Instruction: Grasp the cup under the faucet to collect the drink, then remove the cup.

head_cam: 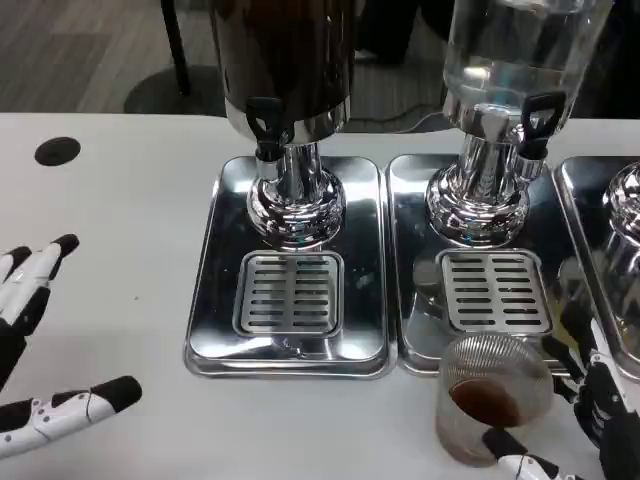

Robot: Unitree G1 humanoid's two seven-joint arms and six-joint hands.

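A ribbed clear glass cup (492, 405) with a little brown drink in its bottom stands at the near right, just in front of the middle drip tray (420, 340). My right hand (603, 400) wraps around it: fingers lie against its right side and the thumb crosses its near wall. The dark drink dispenser (285, 60) with its black faucet (265, 122) stands over the left tray (210, 300), nothing under it. My left hand (35, 340) hovers at the far left, fingers spread and holding nothing.
A clear dispenser (512, 50) with a black faucet (541, 118) stands over the middle tray's grate (495, 290). A third chrome base (625, 215) shows at the right edge. A black round mark (57, 150) lies on the white table (120, 230) at the back left.
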